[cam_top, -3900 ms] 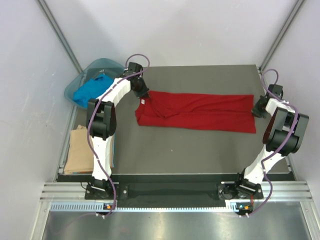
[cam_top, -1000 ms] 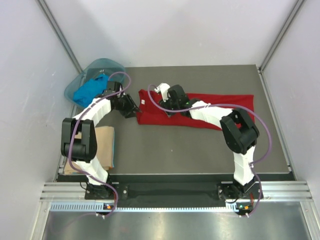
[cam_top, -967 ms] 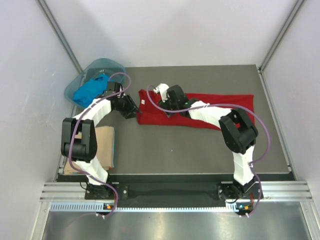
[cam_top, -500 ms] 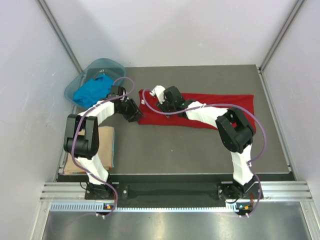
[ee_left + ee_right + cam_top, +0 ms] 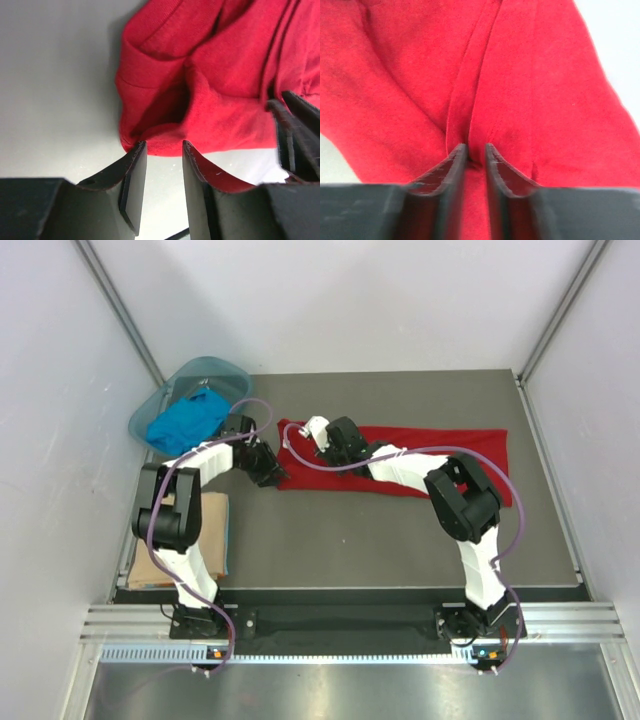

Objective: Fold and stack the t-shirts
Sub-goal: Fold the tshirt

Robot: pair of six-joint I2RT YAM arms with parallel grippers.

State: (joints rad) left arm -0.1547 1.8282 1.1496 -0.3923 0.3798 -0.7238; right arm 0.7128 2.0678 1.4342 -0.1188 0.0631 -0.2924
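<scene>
Teal plastic is showing just beyond the table's [image 5: 380, 540] far left corner: the basin [image 5: 222, 367], with the blue shirt [image 5: 185, 420] heaped inside it. I am seeing the tan shirt [image 5: 155, 540] lying flat at the table's near left edge. The red shirt [image 5: 480, 440] is stretching as a long band across the far half of the table, well apart from the other two. Both arms are reaching in over its left end.

My left arm [image 5: 205, 455] is covering part of the tan shirt, and the right arm [image 5: 400, 465] is lying across the middle of the red band, so I am losing the cloth beneath it. In the left wrist view a black part [image 5: 295, 125] is cutting in at the right edge, and I cannot tell what it is. The right wrist view is filling almost wholly with red folds.

The left gripper [image 5: 272, 472] is sitting at the band's near left corner. Its fingers [image 5: 135, 165] are standing a narrow gap apart with bare table between them, tips at the hem and clamping nothing. The right gripper [image 5: 325, 443] is working further in on the left end, its fingers [image 5: 454, 165] almost together and pinching a raised ridge of the red shirt.
</scene>
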